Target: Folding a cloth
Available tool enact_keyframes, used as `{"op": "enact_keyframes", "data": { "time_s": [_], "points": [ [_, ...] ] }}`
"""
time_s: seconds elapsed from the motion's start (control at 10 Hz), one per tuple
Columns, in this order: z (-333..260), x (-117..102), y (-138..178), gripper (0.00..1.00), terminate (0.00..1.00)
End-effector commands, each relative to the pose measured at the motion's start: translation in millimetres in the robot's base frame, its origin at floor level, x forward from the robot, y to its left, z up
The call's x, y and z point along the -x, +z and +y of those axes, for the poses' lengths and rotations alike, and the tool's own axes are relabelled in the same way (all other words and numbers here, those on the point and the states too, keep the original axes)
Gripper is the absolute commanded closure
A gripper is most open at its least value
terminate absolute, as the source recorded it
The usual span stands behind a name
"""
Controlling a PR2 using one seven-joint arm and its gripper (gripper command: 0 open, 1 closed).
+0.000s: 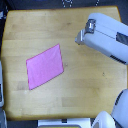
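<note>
You are looking down on a light brown wooden tabletop [85,85] with rounded corners. The robot's arm [111,39], a bulky white and grey casing, reaches in from the exterior view's right edge and slants toward the upper middle of the table. Its gripper [80,37] is the end nearest the middle of the table, at the lower left tip of that casing as this view shows it. The frame is too blurred and small for you to tell whether the fingers are spread or closed, and nothing can be seen held between them.

The small, thin, pink-magenta fabric cloth [45,66] lies flat on the wood, below the gripper and toward the exterior view's left of it, well apart from the tip. It is spread out as a single four-sided sheet, turned at an angle to the table edges, so that one corner points up toward the gripper's side and the opposite corner points to the lower left. Faint creases show across its surface. Bare wood separates the cloth from the gripper, and the two do not touch.

White and grey parts of the robot's body [117,112] show at the lower right corner, below the arm.
</note>
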State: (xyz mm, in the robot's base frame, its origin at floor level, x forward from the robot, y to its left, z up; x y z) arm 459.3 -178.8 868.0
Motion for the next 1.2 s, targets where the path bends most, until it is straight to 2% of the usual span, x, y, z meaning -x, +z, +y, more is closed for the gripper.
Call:
{"op": "enact_keyframes", "data": {
  "time_s": [0.0,0.4,0.6,1.1],
  "points": [
    [95.6,21.3,-25.4,0.0,0.0],
    [145.2,29.0,-54.3,0.0,0.0],
    [162.4,35.2,-83.7,0.0,0.0],
    [190.6,37.9,-119.3,0.0,0.0]
  ]
}}
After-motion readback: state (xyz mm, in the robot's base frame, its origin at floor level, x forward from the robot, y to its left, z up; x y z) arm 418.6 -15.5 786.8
